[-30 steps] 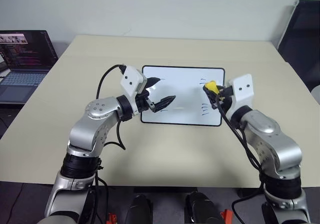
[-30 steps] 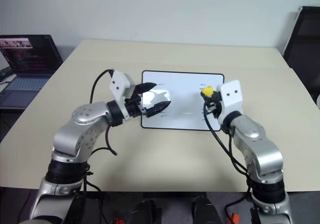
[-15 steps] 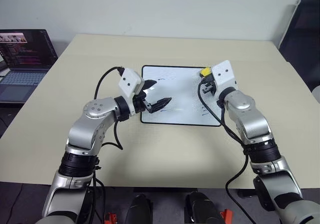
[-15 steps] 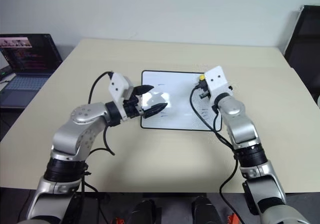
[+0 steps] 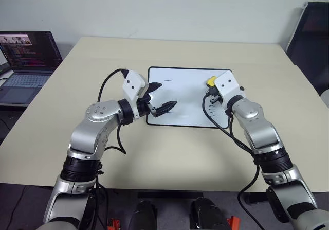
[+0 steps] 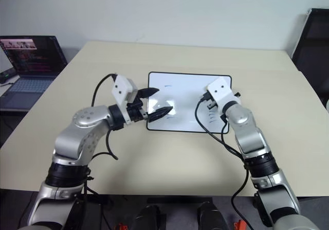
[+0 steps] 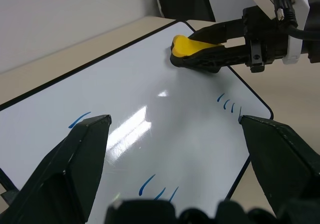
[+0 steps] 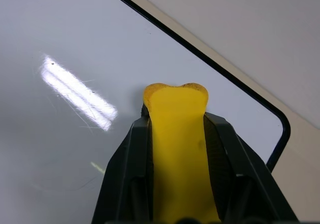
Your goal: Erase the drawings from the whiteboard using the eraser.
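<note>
I see the glossy white rectangular whiteboard with thin black frame lying flat at frame centre on the beige tabletop. Right gripper, jaws pinching the small yellow oblong eraser, sits over the board's upper right corner. Left gripper hangs over the board's left edge, jaws spread. Thin blue marker drawings show near the right edge. Dark open laptop at upper left.

Beige table — pale wall, open laptop, dark panel.
</note>
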### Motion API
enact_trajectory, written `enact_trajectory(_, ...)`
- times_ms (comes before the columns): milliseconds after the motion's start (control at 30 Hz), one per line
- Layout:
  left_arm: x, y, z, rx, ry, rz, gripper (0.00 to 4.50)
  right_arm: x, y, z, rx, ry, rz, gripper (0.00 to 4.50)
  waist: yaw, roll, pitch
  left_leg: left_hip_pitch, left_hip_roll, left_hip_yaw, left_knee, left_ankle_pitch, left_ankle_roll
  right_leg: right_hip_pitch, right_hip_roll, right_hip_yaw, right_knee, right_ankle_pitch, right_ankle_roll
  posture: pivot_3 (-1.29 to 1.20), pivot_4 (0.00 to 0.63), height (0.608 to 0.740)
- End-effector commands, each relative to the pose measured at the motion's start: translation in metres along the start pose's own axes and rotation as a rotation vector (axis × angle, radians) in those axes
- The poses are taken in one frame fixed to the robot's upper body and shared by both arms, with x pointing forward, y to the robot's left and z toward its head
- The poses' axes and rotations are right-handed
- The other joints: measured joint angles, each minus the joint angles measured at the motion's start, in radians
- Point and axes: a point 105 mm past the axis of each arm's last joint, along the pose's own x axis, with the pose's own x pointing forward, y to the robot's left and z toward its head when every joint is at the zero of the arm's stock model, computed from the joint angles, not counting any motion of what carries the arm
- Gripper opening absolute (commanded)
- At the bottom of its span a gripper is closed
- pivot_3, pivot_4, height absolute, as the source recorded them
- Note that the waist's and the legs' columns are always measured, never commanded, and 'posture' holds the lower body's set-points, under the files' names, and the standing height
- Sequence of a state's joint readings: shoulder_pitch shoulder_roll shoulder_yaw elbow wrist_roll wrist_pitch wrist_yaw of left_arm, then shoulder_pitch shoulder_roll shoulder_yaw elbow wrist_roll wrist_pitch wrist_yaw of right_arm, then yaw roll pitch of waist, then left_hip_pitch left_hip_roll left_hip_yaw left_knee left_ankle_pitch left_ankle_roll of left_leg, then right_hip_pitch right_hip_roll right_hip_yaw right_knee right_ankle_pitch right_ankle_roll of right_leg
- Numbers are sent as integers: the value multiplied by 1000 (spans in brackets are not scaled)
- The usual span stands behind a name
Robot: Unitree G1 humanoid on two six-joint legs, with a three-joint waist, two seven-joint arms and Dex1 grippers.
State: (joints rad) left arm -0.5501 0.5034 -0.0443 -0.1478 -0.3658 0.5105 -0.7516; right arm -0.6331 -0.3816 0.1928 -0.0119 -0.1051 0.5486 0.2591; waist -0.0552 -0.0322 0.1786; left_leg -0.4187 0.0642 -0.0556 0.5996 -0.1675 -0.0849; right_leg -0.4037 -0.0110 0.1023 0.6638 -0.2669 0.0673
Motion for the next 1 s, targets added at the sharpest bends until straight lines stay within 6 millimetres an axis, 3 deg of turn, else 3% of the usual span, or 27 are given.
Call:
enact_trajectory(33,0,-3,12,36,-48,-9,4500,-8,24,-27,16,120,133,1069,-1,-1,-1,0,0,0,0,0,0,0,0,0,0,0,0,0,150,740)
enact_trajectory(100,0,-2,12,36,-47,-10,4500,-11,32,-29,3,136,182,1069,-2,-1,-1,0,0,0,0,0,0,0,0,0,0,0,0,0,150,740)
enact_trajectory(167,0,-2,11,35,-47,-11,4500,-11,28,-28,1,133,152,1069,-7,-1,-1,1,0,0,0,0,0,0,0,0,0,0,0,0,150,740)
enact_trajectory(300,0,-4,10,34,-46,-14,4500,-7,-10,-21,3,95,-47,1069,-7,-1,-1,1,0,0,0,0,0,0,0,0,1,1,-1,0,150,740)
enact_trajectory(433,-1,-4,9,33,-46,-16,4500,-6,-22,-16,9,67,-108,1069,-4,-1,-1,0,0,0,3,0,0,0,0,1,0,1,0,0,150,740)
enact_trajectory(600,0,-6,8,32,-46,-24,4500,-2,-11,-13,5,60,-59,1069,-4,-1,-1,0,0,0,3,0,0,0,0,1,0,1,0,0,150,740)
enact_trajectory(733,-1,-7,8,31,-48,-22,4500,-8,17,-20,-24,94,113,1069,-5,-1,-1,0,0,0,3,0,0,0,0,1,0,1,0,0,150,740)
enact_trajectory(800,-1,-7,8,30,-47,-20,4500,-10,21,-16,-52,75,134,1069,-8,-1,-1,0,0,0,3,0,0,0,1,1,0,1,0,0,150,740)
enact_trajectory(1000,-9,2,2,-1,-40,32,4500,-18,-19,2,5,-15,-40,1052,-11,-1,0,-1,0,0,3,0,0,-1,1,1,0,2,0,0,150,740)
